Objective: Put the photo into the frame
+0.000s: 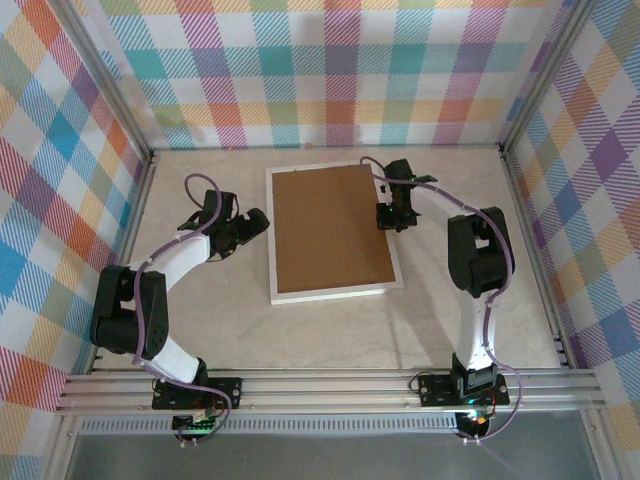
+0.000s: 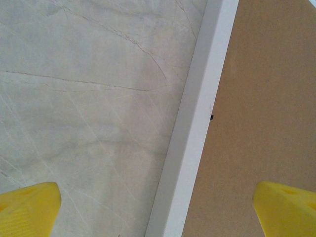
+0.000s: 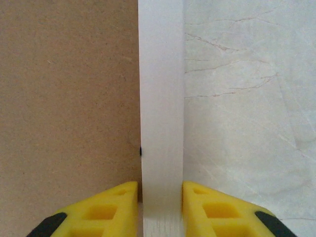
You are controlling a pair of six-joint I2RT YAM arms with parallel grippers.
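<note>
Overhead view: pale marble-look table (image 1: 200, 330) w/ plaid walls on three sides. The frame (image 1: 335, 293) lies flat at mid-table, back side up, between the two arms; its white border runs around a plain brown backing board (image 1: 330, 225) that covers the middle. Left gripper (image 1: 255, 222) sits just beside the frame's left edge, approx. halfway along it. From the left wrist cam its jaws stand wide apart, one yellow fingertip (image 2: 29, 210) over bare table, the other over the board, w/ the white border running between them; nothing is held. Right gripper (image 1: 385, 215) is at the frame's right edge, toward the far end. From the right wrist cam its yellow fingers (image 3: 111, 205) press on both sides of the white border, i.e. jaws clamped on the frame, brown board to one side, table to the other.
</note>
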